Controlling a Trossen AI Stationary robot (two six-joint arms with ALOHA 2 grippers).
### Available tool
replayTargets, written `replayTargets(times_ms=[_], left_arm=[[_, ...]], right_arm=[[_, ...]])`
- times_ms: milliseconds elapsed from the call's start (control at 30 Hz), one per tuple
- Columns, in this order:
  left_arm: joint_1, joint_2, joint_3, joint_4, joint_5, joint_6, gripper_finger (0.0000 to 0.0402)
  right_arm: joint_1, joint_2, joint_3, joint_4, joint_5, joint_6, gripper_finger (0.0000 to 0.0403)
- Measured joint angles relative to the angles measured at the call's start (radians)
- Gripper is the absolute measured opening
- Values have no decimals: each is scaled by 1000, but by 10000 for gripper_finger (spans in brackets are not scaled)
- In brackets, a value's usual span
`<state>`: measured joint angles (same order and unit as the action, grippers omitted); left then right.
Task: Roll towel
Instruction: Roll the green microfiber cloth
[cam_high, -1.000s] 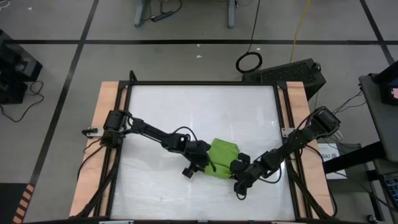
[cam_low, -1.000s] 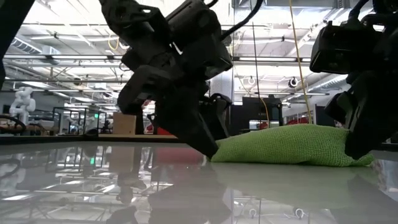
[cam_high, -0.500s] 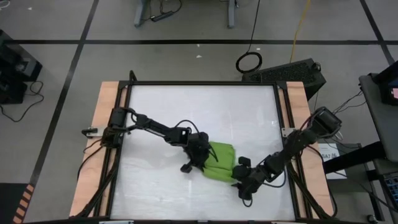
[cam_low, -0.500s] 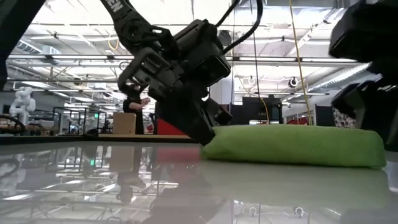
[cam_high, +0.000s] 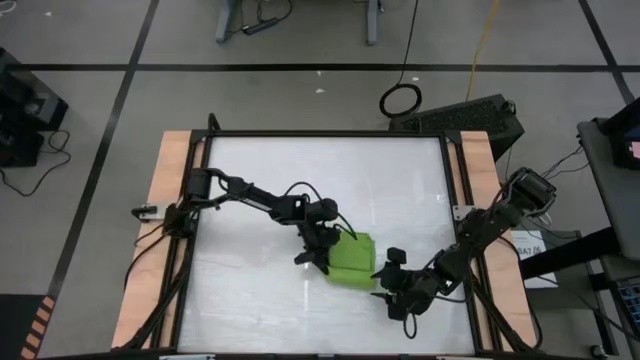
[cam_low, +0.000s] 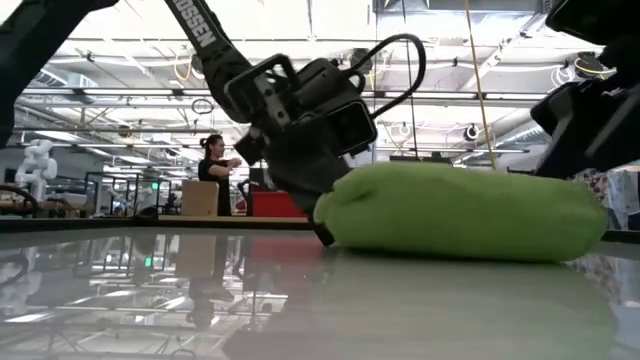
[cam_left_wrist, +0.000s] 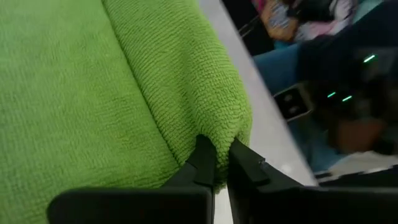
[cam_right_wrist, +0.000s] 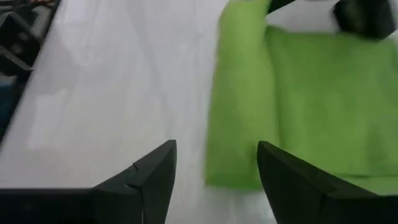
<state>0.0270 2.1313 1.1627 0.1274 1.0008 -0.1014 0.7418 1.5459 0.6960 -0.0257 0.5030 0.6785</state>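
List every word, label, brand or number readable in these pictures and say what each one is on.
"OSSEN": white letters on the left arm's upper link in the low view, cut off by the picture's top edge.
Paper sheet at the table's right side in the high view: print too small to read.
The towel, the left gripper pinching it and the open right gripper show no text.

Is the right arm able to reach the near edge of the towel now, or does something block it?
Probably yes. The right gripper is open at the towel's near edge, nothing between them; the left gripper pinches the opposite side.
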Motion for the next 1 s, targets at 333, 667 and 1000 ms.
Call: replayTargets(times_ms=[333, 667, 1000], left_arm=[[46, 8, 30, -12, 32, -173, 18], [64, 7, 31, -101, -64, -178, 18], [64, 6, 31, -130, -70, -181, 18]], right_arm=[[-7, 0, 0, 1, 99, -64, 215], [-7, 3, 0, -20, 109, -117, 215], [-7, 86, 0, -116, 127, -106, 215]])
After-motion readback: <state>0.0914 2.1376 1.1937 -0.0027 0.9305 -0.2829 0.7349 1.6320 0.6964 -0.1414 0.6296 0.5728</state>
